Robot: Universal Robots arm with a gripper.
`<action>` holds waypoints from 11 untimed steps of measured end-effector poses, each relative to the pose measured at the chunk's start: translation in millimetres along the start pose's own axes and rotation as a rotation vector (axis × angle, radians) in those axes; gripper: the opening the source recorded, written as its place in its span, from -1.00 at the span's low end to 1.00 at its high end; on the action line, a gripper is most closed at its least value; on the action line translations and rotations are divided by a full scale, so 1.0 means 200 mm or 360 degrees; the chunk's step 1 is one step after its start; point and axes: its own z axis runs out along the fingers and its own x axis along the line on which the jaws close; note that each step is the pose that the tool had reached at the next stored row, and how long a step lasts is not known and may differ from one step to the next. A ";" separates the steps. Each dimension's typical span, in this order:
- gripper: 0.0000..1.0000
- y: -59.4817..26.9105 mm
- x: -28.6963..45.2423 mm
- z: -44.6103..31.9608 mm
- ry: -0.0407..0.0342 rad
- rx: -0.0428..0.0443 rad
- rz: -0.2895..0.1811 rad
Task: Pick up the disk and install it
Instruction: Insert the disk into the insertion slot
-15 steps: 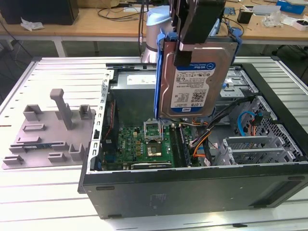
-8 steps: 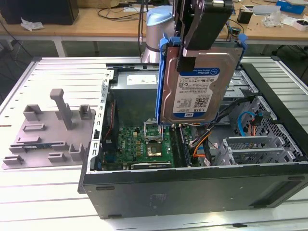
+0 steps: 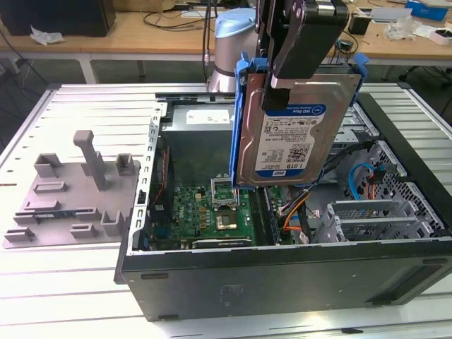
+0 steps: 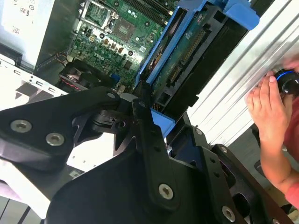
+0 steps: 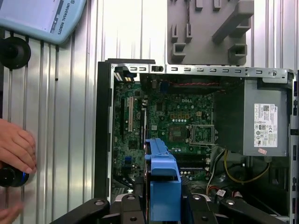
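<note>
Fingers (image 3: 293, 42) of the gripper (image 3: 281, 79) pinched tight on the upper end of the disk (image 3: 293, 138), one black finger flat against the labelled face. Held upright in its bright blue carrier frame (image 3: 239, 120), label toward the exterior camera, above the open computer case (image 3: 282, 272).

Below the disk: green motherboard (image 3: 212, 205) with bare processor socket (image 3: 227, 220). Toward the exterior view's right of it: orange and blue cables (image 3: 293, 215), then the grey metal drive cage (image 3: 381, 219). Behind, against the far case wall: grey power supply (image 3: 201, 138). Well apart on the slatted metal table (image 3: 92, 106), at the exterior view's left: grey plastic fixture (image 3: 78, 183) with upright posts. Beyond the case: pale blue robot base (image 3: 229, 39).

Given by the exterior view: the white-and-blue label side. Given by the second wrist view: the disk end-on, connector edge and circuit side exposed, blue frame wrapped round it, black finger links closed in from both sides. Given by the first wrist view: a look straight down into the case, blue frame edge nearest the lens, motherboard and power supply spread beyond it, plus a pale handheld console (image 5: 42, 18) lying on the slats. Given by both wrist views: a person's hand (image 4: 268, 109) on the table beside the case, fingertips at a black knob (image 4: 286, 80) ringed in blue.
</note>
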 end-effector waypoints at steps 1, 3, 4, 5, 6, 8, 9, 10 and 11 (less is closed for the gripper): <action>-0.26 0.000 0.000 0.000 0.0000 0.0000 0.0000; -0.26 0.000 0.000 0.000 0.0000 0.0000 0.0000; -0.26 0.000 0.000 0.000 0.0000 0.0000 0.0000; -0.26 0.000 0.000 0.000 0.0000 0.0000 0.0000; -0.26 0.000 0.000 0.000 0.0000 0.0000 0.0000; -0.26 0.000 0.000 0.000 0.0000 0.0000 0.0000; -0.26 0.000 0.000 0.000 0.0000 0.0000 0.0000; -0.26 0.000 0.002 0.000 -0.0009 0.0000 0.0000; -0.26 -0.001 0.004 0.000 -0.0023 0.0000 -0.0001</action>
